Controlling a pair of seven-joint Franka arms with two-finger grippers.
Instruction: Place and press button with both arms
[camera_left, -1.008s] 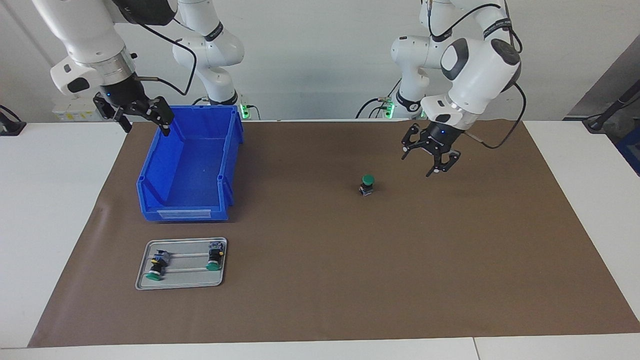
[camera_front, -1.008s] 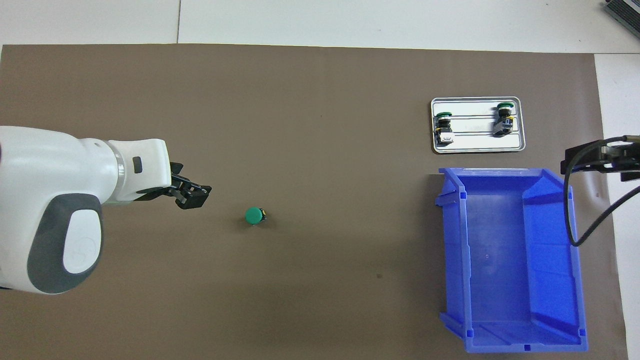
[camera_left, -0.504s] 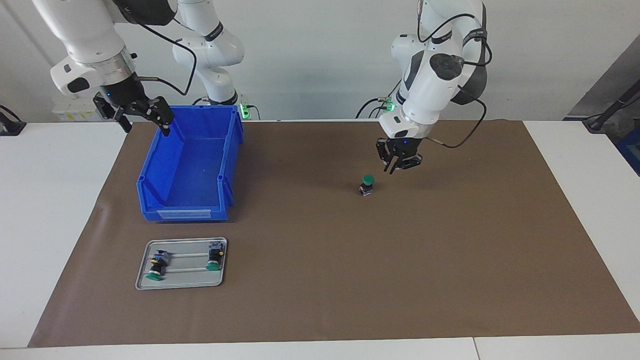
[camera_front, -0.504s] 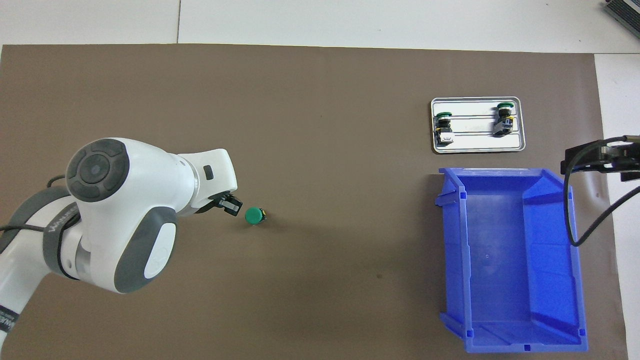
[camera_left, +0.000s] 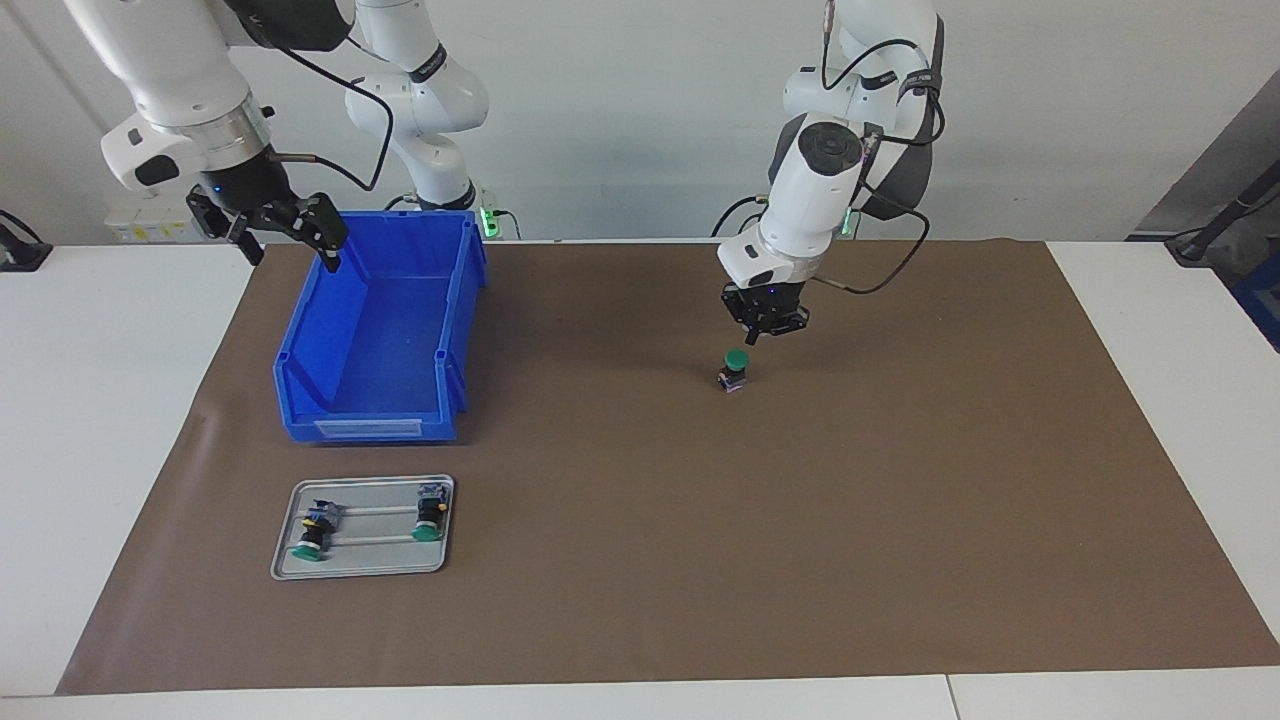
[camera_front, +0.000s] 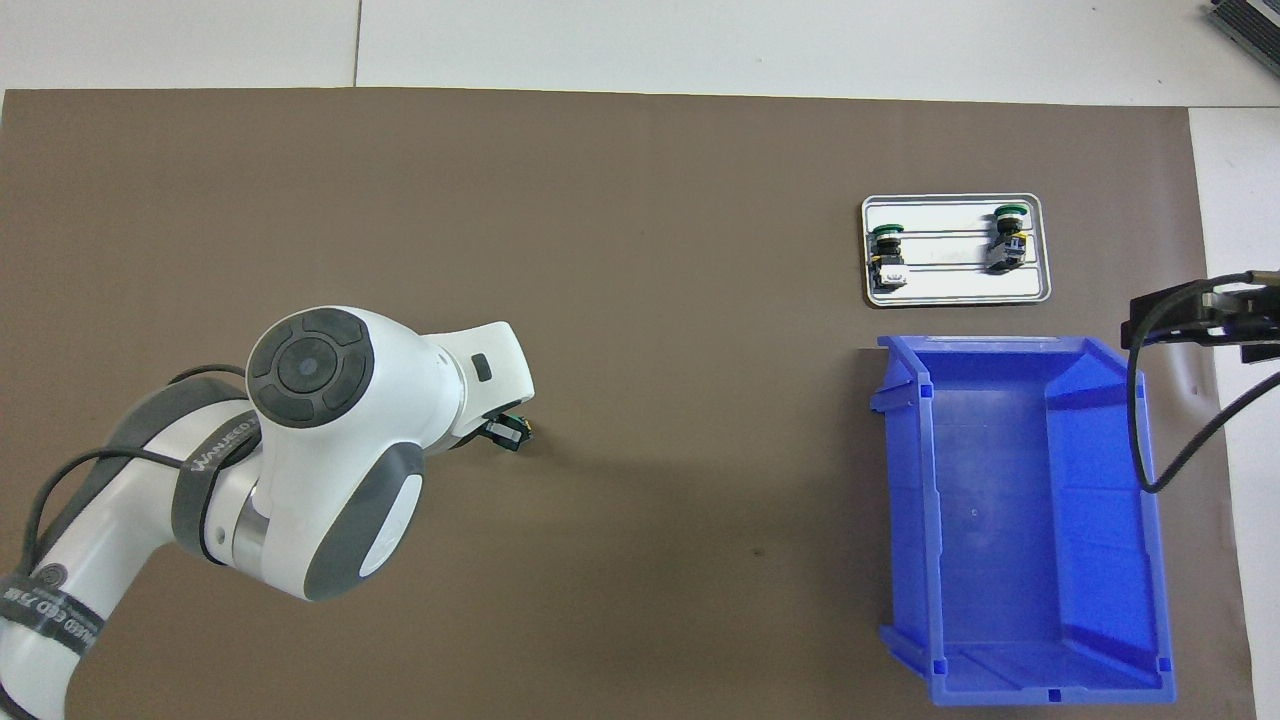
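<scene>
In the facing view you see the left gripper (camera_left: 752, 340) clenched, fingertips together, hanging just above the green cap of the button (camera_left: 735, 370), which stands upright on the brown mat (camera_left: 800, 520). Your right gripper (camera_left: 283, 228) waits with jaws spread over the blue bin's (camera_left: 372, 330) rim. From overhead, the left arm's wrist covers most of the button (camera_front: 518, 433); the right gripper (camera_front: 1200, 318) shows at the bin's (camera_front: 1020, 520) edge, beside the tray (camera_front: 955, 290) with two more buttons.
</scene>
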